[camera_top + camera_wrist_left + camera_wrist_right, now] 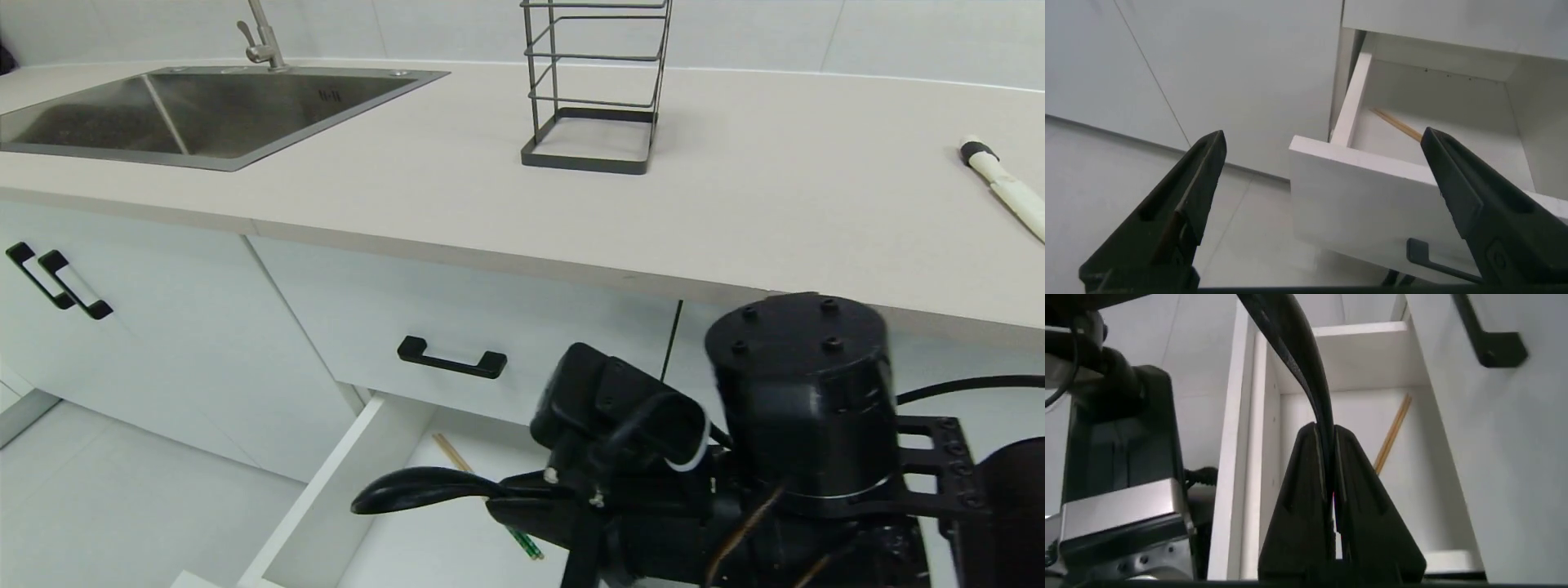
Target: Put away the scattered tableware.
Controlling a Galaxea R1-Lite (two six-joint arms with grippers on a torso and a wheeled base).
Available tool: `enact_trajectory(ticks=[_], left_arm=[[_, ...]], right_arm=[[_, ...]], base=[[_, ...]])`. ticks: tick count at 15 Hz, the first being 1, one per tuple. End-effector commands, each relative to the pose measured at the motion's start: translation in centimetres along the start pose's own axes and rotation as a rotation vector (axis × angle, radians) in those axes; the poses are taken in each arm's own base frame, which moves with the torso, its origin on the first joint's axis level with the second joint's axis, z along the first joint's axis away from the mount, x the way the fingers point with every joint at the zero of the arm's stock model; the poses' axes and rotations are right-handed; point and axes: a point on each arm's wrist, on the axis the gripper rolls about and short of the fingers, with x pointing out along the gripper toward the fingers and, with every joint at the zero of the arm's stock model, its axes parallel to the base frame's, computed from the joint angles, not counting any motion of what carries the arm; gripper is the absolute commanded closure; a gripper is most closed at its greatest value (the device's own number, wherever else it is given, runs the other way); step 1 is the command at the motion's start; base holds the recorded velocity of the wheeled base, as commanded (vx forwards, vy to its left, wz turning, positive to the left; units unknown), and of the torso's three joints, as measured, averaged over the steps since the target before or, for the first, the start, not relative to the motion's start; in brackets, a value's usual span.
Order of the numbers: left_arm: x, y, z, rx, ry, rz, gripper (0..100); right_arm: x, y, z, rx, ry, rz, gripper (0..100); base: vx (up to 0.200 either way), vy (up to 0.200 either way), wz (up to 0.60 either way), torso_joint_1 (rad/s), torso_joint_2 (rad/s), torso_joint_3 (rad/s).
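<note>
R arm (816, 506) is sitting low at the front-right of the head view, with its fat black wrist joint (796, 392) facing up and the forearm lying roughly level. R gripper (531, 492) is pointing toward the robot's left. Its fingers (1298, 506) are pressing together on the handle of a black spoon (408, 490) (no gap showing btwn pads and handle in the wrist view), and the bowl is sticking out beyond the tips. L gripper (1321, 137) is hanging open and pointing nearly level, both fingers (1176, 220) spread wide w/ nothing btwn them.
</note>
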Motion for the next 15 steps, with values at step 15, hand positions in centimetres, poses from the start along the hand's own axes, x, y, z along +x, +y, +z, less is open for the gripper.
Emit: enact_trajectory(ticks=[15], left_arm=[[0.0, 0.0, 0.0, 0.001, 0.000, 0.001, 0]], right_arm=[[15.4, -2.3, -2.0, 0.000, 0.120, -0.099, 100]], base=[[0.000, 0.000, 0.00, 0.000, 0.00, 0.000]])
